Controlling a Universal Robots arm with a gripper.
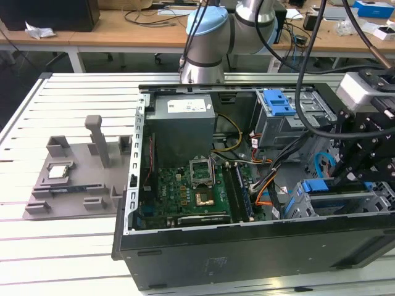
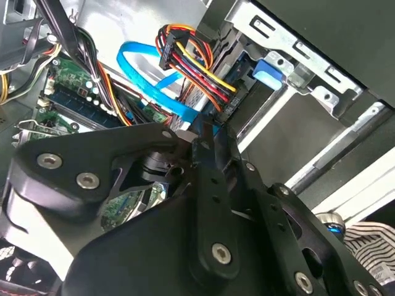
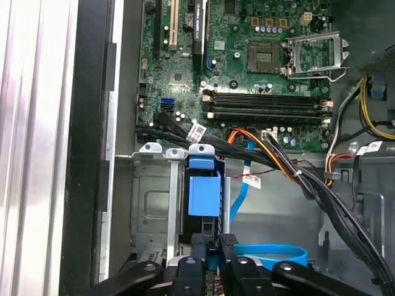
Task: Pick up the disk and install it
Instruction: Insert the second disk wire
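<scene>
Where black jaws (image 3: 213, 246) reach, glossy blue carrier (image 3: 203, 194) — ribbed metal bay (image 3: 151, 203).

No wording comes through legibly anywhere here. The grey power supply box (image 1: 183, 110) carries a white sticker on its top, at about ten to eleven o'clock inside the open computer case (image 1: 247, 250), but its print is just a dark smear. In the first wrist view, small white tags (image 3: 197, 131) hang on the cables just below the circuit board (image 3: 247, 74), and their marks are too fine to make out; the board's own tiny white lettering is likewise unreadable. Over on the grey parts tray (image 1: 68, 179), at nine o'clock from the case, the small square chip (image 1: 58, 172) shows no readable marking either.
</scene>
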